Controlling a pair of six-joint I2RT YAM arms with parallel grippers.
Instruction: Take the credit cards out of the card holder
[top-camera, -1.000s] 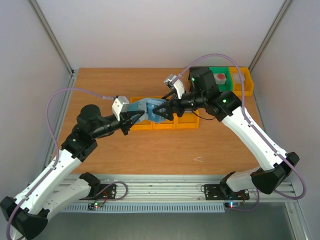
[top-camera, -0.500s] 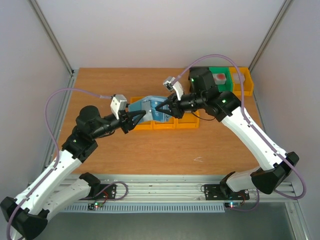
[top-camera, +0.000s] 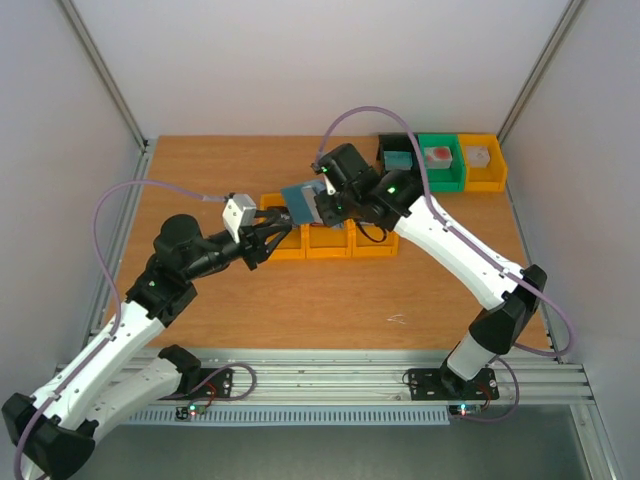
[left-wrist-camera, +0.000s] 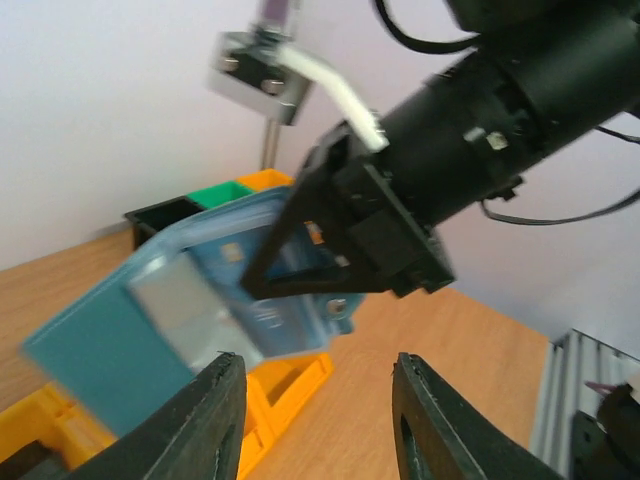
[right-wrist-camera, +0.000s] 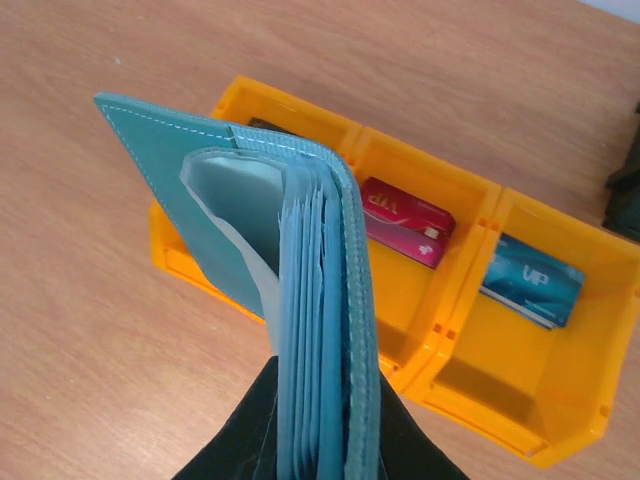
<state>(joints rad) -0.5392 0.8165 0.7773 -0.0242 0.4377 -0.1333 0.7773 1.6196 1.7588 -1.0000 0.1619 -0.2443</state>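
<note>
The right gripper (right-wrist-camera: 322, 420) has its black fingers (right-wrist-camera: 245, 440) clamped on the lower edge of the wallet (right-wrist-camera: 200, 190). It holds the wallet up off the table with the spine on top and the clear sleeves fanned a little between the blue covers. From the right wrist camera the wallet hangs over a row of three yellow bins (right-wrist-camera: 520, 440), covering most of the one at the left of the frame. A red card (right-wrist-camera: 405, 220) lies flat in the middle bin and a blue card (right-wrist-camera: 532, 281) lies flat in the bin at the right. Only a dark sliver shows in the leftmost bin behind the wallet, and I cannot tell what it is. The left gripper (left-wrist-camera: 318, 420) has its fingers partly open with nothing between them. They sit at the bottom of its own camera's view, pointing at the wallet, which is near but not touching. In the overhead view the two grippers meet just left of centre, over the left end of the yellow row, with the wallet between them. A black bin (top-camera: 397, 155), a green bin (top-camera: 440, 168) and another yellow one stand at the upper right of the table (top-camera: 200, 170).
</note>
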